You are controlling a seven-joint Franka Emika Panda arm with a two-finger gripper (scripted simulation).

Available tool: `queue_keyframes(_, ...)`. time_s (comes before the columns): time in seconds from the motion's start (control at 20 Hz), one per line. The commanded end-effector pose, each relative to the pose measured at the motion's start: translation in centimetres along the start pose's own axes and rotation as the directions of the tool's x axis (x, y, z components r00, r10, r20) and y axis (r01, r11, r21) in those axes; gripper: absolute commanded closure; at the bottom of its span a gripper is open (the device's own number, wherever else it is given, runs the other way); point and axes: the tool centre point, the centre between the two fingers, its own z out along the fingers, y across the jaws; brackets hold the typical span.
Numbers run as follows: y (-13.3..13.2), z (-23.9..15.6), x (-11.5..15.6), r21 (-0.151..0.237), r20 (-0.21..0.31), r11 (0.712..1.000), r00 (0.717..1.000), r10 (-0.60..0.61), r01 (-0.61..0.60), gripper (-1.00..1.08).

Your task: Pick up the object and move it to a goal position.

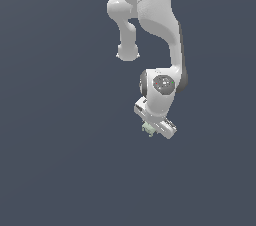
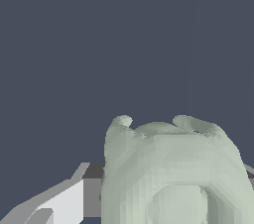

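Holding the pale green rounded object under the gripper (image 1: 152, 130)
Fingers mostly hidden by the object; the gripper seems pinched on it; object cut off in wrist view

A: What kind of place are we in here?
B: Not a real room. We're in a simulator render: flat slate-blue backdrop (image 1: 50, 120) everywhere, no walls, furniture or horizon.
A: Anything else we can point to?
B: Faceted, untextured white Panda arm (image 1: 155, 25), same blank backdrop in the wrist view. Nothing more.
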Motion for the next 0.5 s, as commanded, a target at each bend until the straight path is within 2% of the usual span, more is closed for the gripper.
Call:
queue_keyframes(0.0,0.0,0.0,0.0,0.0,0.0,1.0,1.0,0.0,0.0,1.08)
queue_keyframes(0.45,1.6,-0.9,0.3,0.0,0.0,1.0,1.0,0.0,0.0,1.08)
